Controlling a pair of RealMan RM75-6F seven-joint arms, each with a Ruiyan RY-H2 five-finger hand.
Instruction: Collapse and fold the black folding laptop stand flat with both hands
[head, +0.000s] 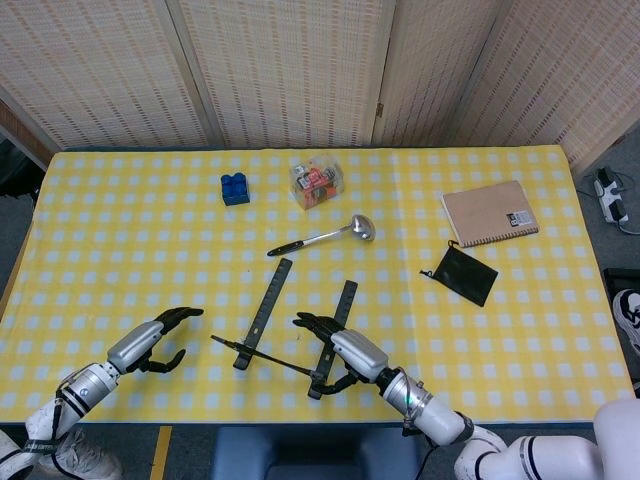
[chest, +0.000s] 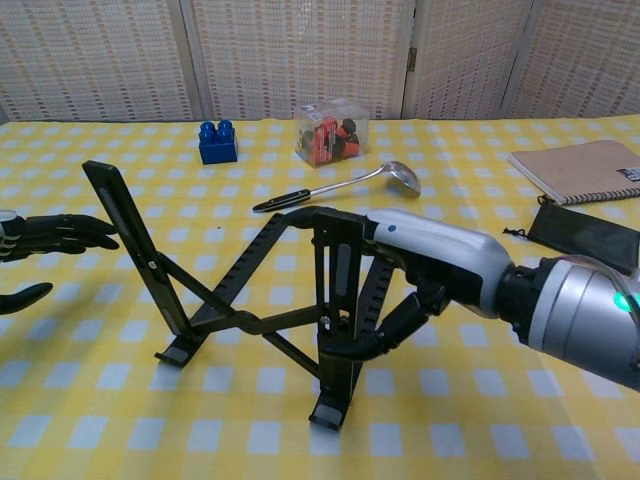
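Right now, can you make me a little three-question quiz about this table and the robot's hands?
1. True or false: the laptop stand is already folded flat on the table.
2. Which hand is wrapped around one of the stand's upright bars? A) left hand B) right hand C) both
3. Fill in the blank: the shiny ladle lies between the stand and the clear box of ______ and black pieces.

Key:
1. False. Its bars stand up, crossed.
2. B. The left hand is open, off to the side, touching nothing.
3. Red.
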